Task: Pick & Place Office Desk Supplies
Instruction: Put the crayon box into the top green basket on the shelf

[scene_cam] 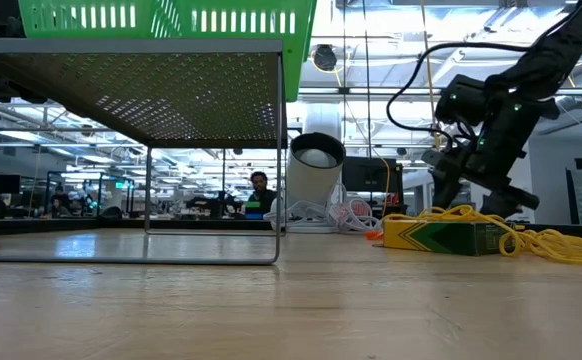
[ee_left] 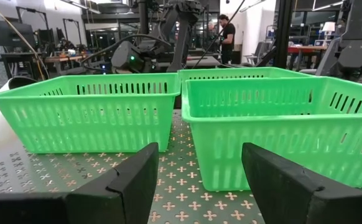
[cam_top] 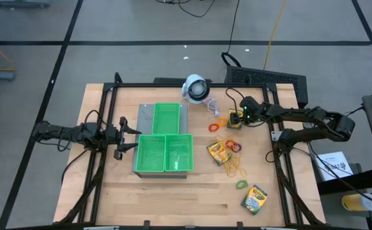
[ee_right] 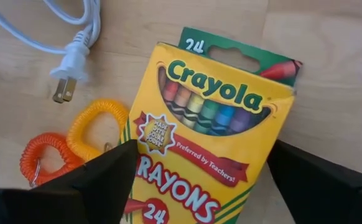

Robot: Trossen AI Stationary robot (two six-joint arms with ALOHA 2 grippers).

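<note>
Crayon box (ee_right: 209,130), yellow and green, flat on the wooden surface (cam_top: 173,191) beside the coiled orange bands (ee_right: 75,140) and a white plug (ee_right: 69,71). Right hand (ee_right: 199,180) straddles it, fingers spread, not gripping. Left hand (ee_left: 196,180) open, facing the green trays (ee_left: 274,118).

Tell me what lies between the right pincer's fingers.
A yellow-and-green cardboard crayon box, seen in the right wrist view between the open right pincer fingers.
</note>
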